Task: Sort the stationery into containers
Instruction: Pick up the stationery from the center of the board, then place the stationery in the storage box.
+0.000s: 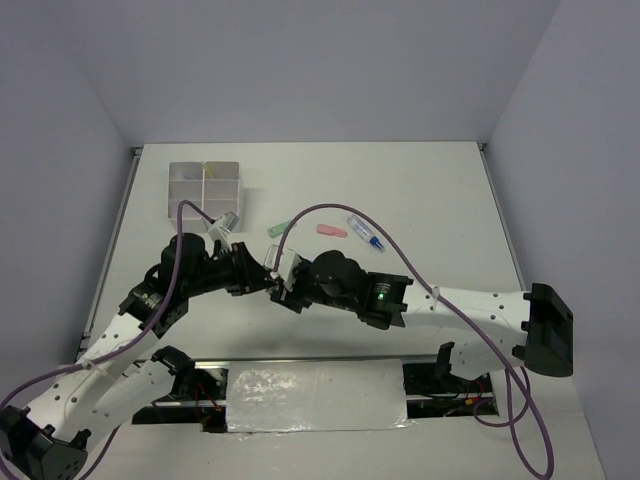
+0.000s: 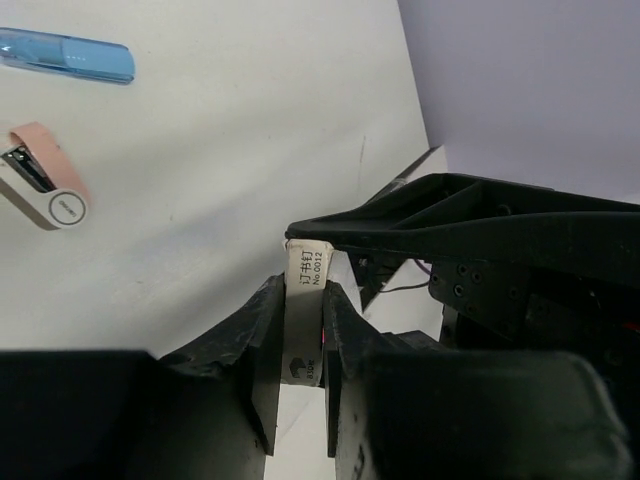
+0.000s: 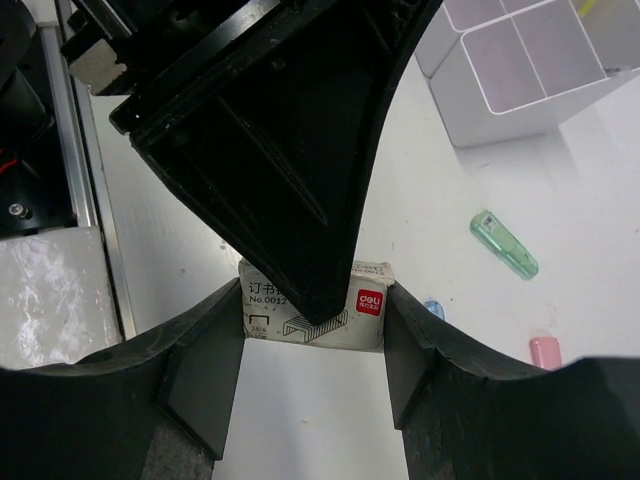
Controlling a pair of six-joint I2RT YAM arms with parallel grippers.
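Observation:
A small white staple box (image 3: pixel 365 308) sits between both grippers near the table's middle (image 1: pixel 276 272). My left gripper (image 2: pixel 302 300) is shut on its thin sides. My right gripper (image 3: pixel 313 300) closes across its width, with both fingers touching its ends. The left gripper's black finger (image 3: pixel 280 150) covers part of the box label. The four-compartment whitish container (image 1: pixel 204 188) stands at the far left, and shows in the right wrist view (image 3: pixel 520 75). A green stick (image 1: pixel 278 227), a pink piece (image 1: pixel 331 230) and a blue-tipped clear pen (image 1: pixel 366 234) lie beyond the grippers.
My left wrist camera is just in front of the container. The left wrist view shows a blue pen (image 2: pixel 65 55) and a pink and white piece (image 2: pixel 45 190) on the table. A foil-covered panel (image 1: pixel 315 395) lies at the near edge between the arm bases.

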